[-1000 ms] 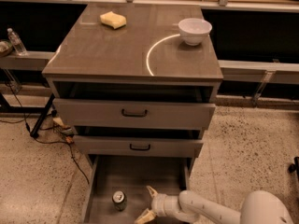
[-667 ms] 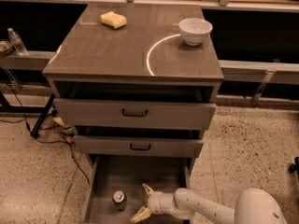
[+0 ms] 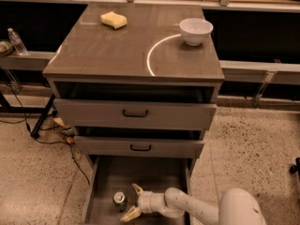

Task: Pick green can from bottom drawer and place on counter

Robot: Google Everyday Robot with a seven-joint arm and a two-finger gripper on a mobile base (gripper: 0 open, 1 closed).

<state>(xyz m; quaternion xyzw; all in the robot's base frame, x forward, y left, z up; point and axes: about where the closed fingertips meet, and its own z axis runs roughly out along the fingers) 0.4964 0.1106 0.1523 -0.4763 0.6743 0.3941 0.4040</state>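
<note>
The green can (image 3: 120, 200) stands upright on the grey floor of the open bottom drawer (image 3: 150, 172), near its left side; I see its silver top from above. My gripper (image 3: 132, 201) is inside the drawer just right of the can, open, with one yellowish finger behind and one in front, not touching the can. The white arm (image 3: 197, 209) reaches in from the lower right. The glossy grey-brown counter (image 3: 117, 50) sits above, with a curved white light reflection.
A white bowl (image 3: 196, 30) and a yellow sponge (image 3: 114, 19) sit on the counter. Two shallower drawers with black handles (image 3: 135, 113) stand partly open above the bottom drawer. A clear water bottle (image 3: 17, 41) stands on a shelf at left. Cables (image 3: 51, 130) lie on the floor.
My gripper has moved left across the drawer floor toward the can, and its open fingers now stand right beside the can. The can has not moved.
</note>
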